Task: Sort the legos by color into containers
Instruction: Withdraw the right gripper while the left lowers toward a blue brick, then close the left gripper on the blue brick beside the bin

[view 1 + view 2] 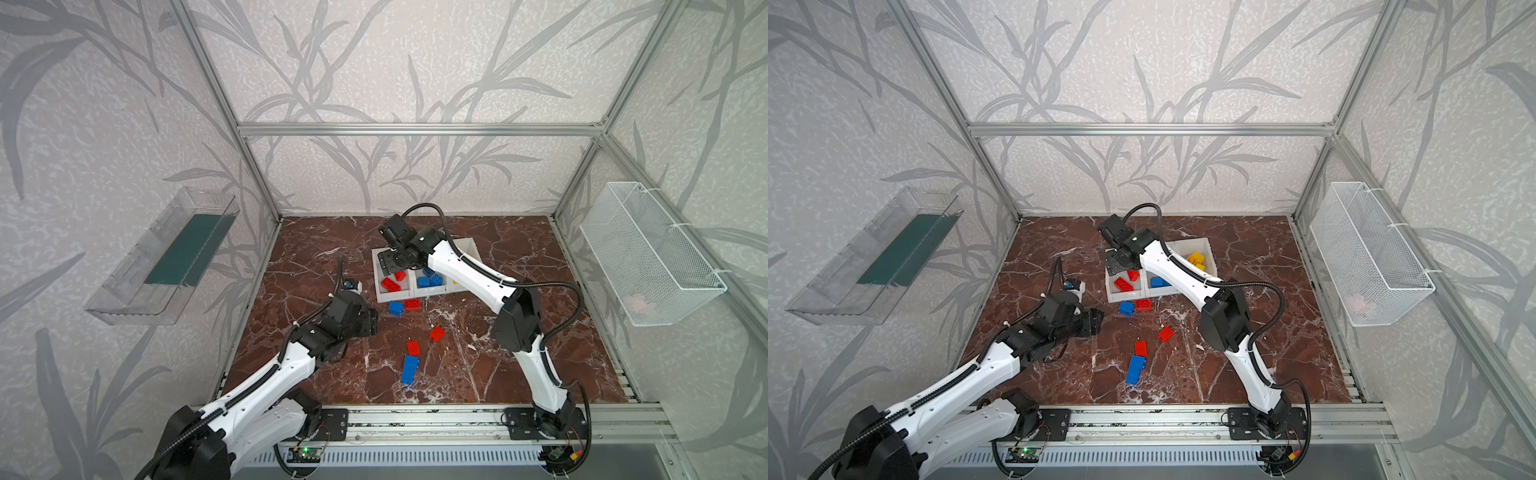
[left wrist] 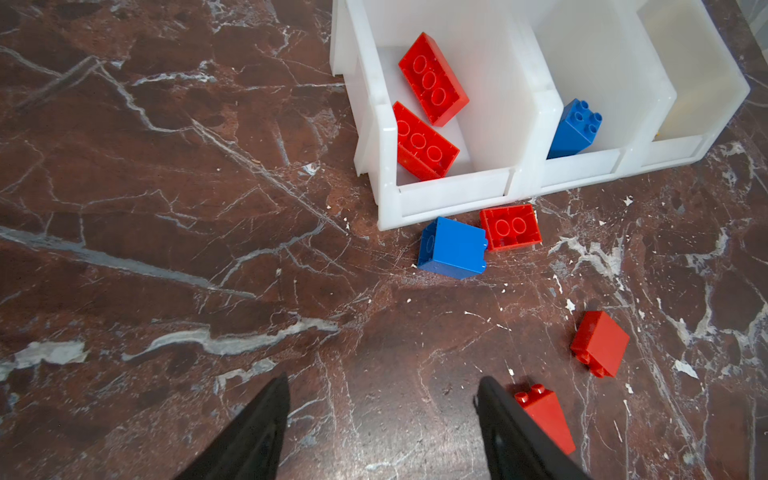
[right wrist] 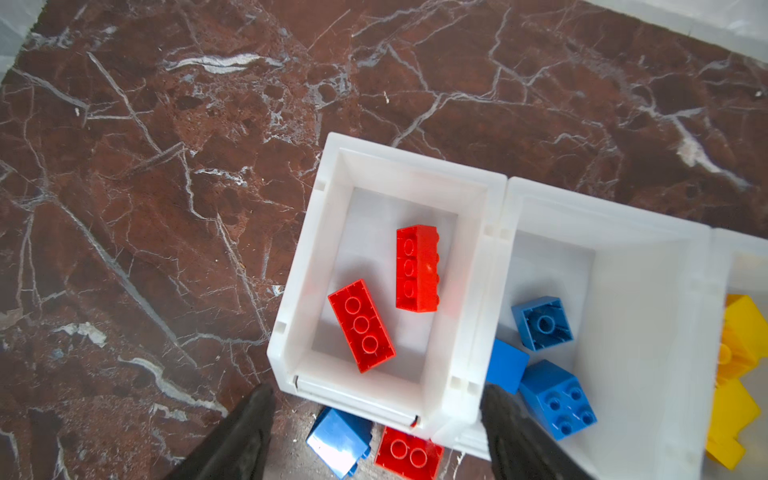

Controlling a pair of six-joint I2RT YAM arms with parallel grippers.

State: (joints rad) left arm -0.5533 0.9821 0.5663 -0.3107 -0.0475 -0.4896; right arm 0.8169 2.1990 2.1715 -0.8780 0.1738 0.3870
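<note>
At the far left we saw a clear wall tray [image 1: 137,282] fixed to the side panel. Next came the left gripper [image 2: 382,419], held over the brown marble table [image 2: 166,208]. Its fingers stood well apart, with nothing between them.

Near it on the table a tall red brick [image 2: 544,415] lay on its side, and past that lay a tilted red brick [image 2: 600,343]. In both top views a long blue brick [image 1: 410,369] lay nearest the front rail, just beside the tall red brick. Right in front of the bins a small blue brick [image 1: 395,308] sat just beside a short red brick [image 1: 412,304], which lay underside up.

Three white bins stood side by side. The red bin [image 3: 303,291], leftmost of the three, held a flat red brick [image 3: 361,326] with its underside up and an edge-on red brick [image 3: 417,268]. The right gripper [image 3: 378,424] hung above that bin's front wall, its jaws spread wide and holding nothing.

The blue bin [image 3: 644,332] in the middle held three blue bricks [image 3: 557,399]. The yellow bin [image 1: 1190,244] held yellow bricks [image 1: 1196,259]. At the far right we noted a white wire basket [image 1: 648,249] hung on the side panel.
</note>
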